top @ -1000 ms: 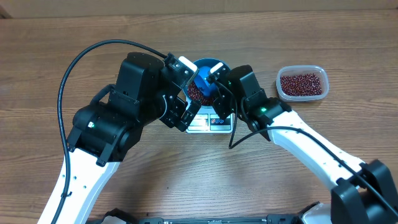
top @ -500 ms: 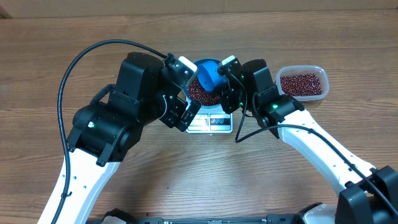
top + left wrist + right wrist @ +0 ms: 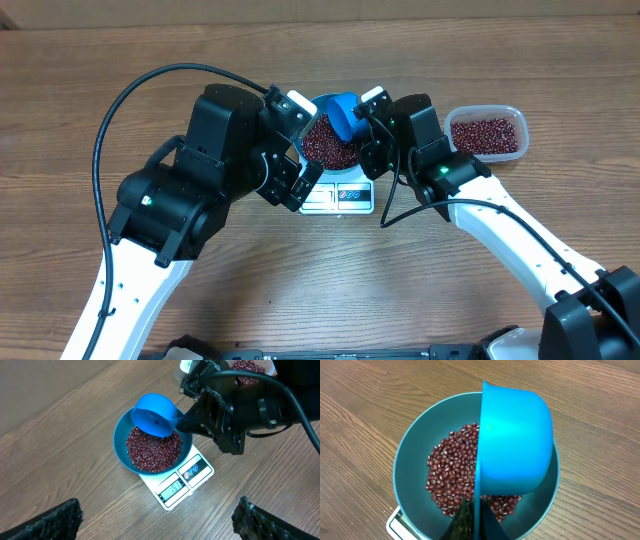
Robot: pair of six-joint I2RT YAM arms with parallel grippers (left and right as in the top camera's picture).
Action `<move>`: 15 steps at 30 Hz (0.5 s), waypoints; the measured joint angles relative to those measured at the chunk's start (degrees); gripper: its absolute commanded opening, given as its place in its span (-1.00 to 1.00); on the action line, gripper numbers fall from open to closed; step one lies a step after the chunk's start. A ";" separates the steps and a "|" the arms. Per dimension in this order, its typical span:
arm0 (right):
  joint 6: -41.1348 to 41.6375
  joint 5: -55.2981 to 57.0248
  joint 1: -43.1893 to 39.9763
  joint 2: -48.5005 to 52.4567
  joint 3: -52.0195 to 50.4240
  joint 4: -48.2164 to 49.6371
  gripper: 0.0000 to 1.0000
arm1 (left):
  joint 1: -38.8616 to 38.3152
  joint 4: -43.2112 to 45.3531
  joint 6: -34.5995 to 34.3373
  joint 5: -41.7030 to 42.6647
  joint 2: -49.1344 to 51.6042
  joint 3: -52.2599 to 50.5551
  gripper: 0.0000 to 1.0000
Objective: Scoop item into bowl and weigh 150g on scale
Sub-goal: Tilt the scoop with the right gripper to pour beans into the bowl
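Note:
The blue bowl [image 3: 309, 152] [image 3: 120, 445] [image 3: 400, 470] stands on the white scale [image 3: 338, 197] [image 3: 182, 485] and holds a layer of red-brown beans [image 3: 325, 148] [image 3: 152, 450] [image 3: 452, 475]. My right gripper [image 3: 362, 122] [image 3: 477, 520] is shut on the handle of a small blue scoop [image 3: 343, 113] [image 3: 152, 412] [image 3: 515, 445]. The scoop is tipped on its side over the bowl's back right part, and no beans are falling. My left gripper [image 3: 300, 145] [image 3: 160, 530] hovers wide open beside the bowl with nothing between its fingers. The scale's display is lit.
A clear plastic tub [image 3: 485, 133] [image 3: 250, 365] with more beans sits to the right of the bowl, close behind the right arm. The left arm's black cable [image 3: 130, 95] loops over the table at the left. Bare wooden table surrounds the scale.
The right gripper has swung rightward and back, shifting the scoop over the bowl toward its back right rim and turning it. The left arm has stayed still.

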 measured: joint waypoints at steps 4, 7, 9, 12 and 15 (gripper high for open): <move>-2.29 0.28 0.00 0.28 0.00 -0.26 -0.93 | 0.00 0.00 0.00 0.00 0.00 0.00 0.99; -5.70 0.50 0.00 0.39 0.00 -0.74 -0.93 | 0.00 0.00 0.00 0.00 0.00 0.00 0.99; -8.50 0.57 0.00 0.44 0.00 -1.11 -0.92 | 0.00 0.00 -0.02 0.00 0.00 0.00 0.99; -12.22 0.66 0.00 0.44 0.00 -1.60 -0.92 | 0.00 0.00 0.00 0.00 0.00 0.00 0.99; -16.13 0.72 0.00 0.44 0.00 -1.64 -0.92 | 0.00 0.00 -0.02 0.00 0.00 0.00 0.99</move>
